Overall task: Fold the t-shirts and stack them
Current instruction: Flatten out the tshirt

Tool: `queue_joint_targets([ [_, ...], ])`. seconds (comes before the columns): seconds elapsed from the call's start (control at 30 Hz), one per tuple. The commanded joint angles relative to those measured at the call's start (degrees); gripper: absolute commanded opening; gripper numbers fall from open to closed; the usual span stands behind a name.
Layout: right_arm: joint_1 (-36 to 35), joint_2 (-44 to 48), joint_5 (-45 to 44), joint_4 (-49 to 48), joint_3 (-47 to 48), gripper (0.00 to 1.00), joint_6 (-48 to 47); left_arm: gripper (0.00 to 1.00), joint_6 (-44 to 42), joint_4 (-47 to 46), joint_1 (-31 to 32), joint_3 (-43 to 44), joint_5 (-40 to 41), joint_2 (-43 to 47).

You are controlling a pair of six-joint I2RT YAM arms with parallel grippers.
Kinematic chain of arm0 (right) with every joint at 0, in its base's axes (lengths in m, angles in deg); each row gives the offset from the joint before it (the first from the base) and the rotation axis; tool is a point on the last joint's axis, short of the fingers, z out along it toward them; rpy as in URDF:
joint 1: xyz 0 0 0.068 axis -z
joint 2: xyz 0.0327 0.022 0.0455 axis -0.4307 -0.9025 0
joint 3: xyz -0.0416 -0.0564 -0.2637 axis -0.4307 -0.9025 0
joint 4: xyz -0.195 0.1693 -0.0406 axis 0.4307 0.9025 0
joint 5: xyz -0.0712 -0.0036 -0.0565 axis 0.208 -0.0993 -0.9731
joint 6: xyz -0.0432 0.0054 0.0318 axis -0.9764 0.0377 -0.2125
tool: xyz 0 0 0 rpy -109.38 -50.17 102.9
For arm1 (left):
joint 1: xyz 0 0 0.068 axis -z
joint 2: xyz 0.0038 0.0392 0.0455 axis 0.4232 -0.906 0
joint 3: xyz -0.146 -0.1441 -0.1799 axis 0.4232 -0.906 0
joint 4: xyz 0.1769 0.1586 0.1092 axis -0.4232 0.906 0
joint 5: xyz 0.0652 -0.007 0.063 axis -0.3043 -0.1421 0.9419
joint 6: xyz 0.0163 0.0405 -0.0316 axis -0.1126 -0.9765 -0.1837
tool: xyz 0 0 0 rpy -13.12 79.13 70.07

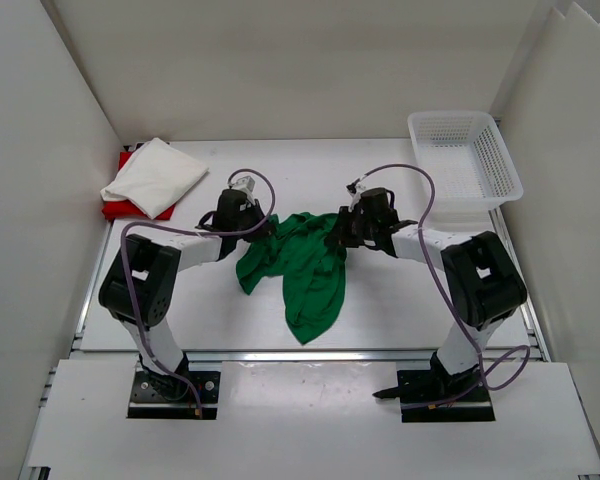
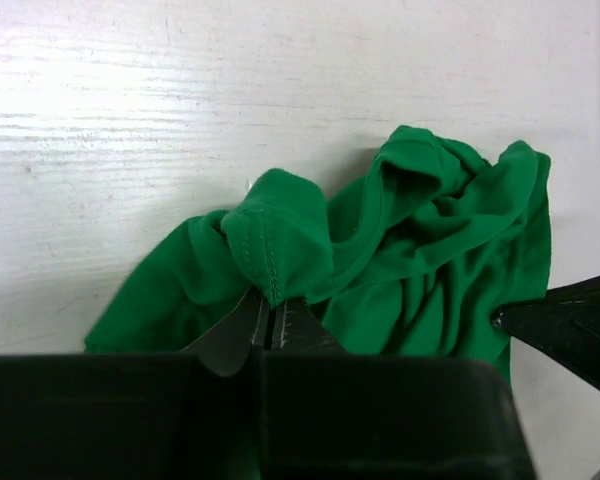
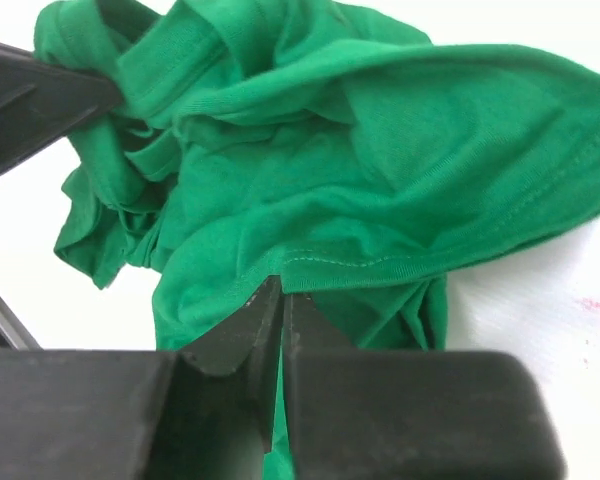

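The green t-shirt [image 1: 305,265] lies crumpled at the table's middle, between both arms. My left gripper [image 1: 263,229] is shut on a stitched hem of the green t-shirt [image 2: 270,240]. My right gripper [image 1: 338,230] is shut on another hem of the green t-shirt [image 3: 360,200]. The shirt hangs bunched between the two grips, its lower part trailing toward the near edge. The white t-shirt [image 1: 155,175] lies folded on top of the red t-shirt [image 1: 130,208] at the far left corner.
A white plastic mesh basket [image 1: 465,165] stands at the far right. White walls enclose the table on three sides. The other gripper's dark tip [image 2: 570,325] shows at the right of the left wrist view.
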Motion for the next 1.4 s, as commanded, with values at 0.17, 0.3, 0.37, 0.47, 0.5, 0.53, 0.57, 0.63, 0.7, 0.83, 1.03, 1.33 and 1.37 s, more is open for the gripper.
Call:
queue_joint_targets([
  [0.17, 1.31, 15.59, -3.61, 6.10, 3.66, 0.00, -4.56, 0.00, 3.47, -0.20, -4.12, -1.31, -6.11, 14.93],
  [0.3, 1.66, 27.89, -6.69, 15.40, 8.31, 0.00, -7.72, 0.00, 4.53, 2.34, -9.74, -3.95, -9.45, 28.10],
  [0.37, 2.36, 33.52, -6.52, 18.13, 10.16, 0.00, -8.25, 0.00, 5.15, 3.84, -13.78, -4.22, -11.74, 32.95],
  [0.47, 2.98, 38.19, -5.47, 21.74, 14.28, 0.00, -9.04, 0.00, 5.77, 6.65, -17.40, -2.38, -14.64, 39.20],
  [0.5, 2.89, 38.37, -5.21, 22.45, 16.64, 0.00, -9.22, 0.00, 5.77, 7.09, -18.54, -1.85, -16.47, 40.77],
  [0.53, 2.63, 39.59, -5.55, 24.20, 18.93, 0.00, -9.92, 0.00, 5.85, 8.40, -19.77, -0.19, -17.27, 42.36],
  [0.57, 1.85, 40.74, -6.08, 25.61, 21.74, 0.00, -10.54, 0.00, 5.94, 9.11, -21.69, 1.74, -18.33, 43.24],
  [0.63, 0.27, 41.62, -6.34, 27.89, 25.52, 0.00, -11.24, 0.00, 6.38, 10.34, -25.02, 4.39, -21.14, 44.47],
  [0.7, -4.64, 42.42, -6.43, 29.13, 28.96, 0.00, -11.50, 0.00, 5.25, 13.48, -27.15, 9.03, -20.54, 45.27],
  [0.83, -15.19, 42.24, -9.59, 30.10, 33.54, 0.01, -12.12, 0.00, 3.83, 16.67, -26.99, 17.39, -17.65, 41.77],
  [1.03, -19.78, 40.31, -6.17, 30.01, 29.07, 0.00, -11.24, 0.00, 8.22, 15.18, -24.35, 32.68, -19.83, 27.09],
  [1.33, -18.53, 42.87, -0.64, 26.60, 26.79, 0.00, -9.41, 0.00, 8.49, 14.82, -19.73, 39.26, -17.73, 26.40],
  [1.37, -20.12, 42.68, -0.11, 25.54, 25.47, 0.00, -9.14, 0.00, 7.88, 15.53, -18.21, 41.29, -17.20, 24.90],
])
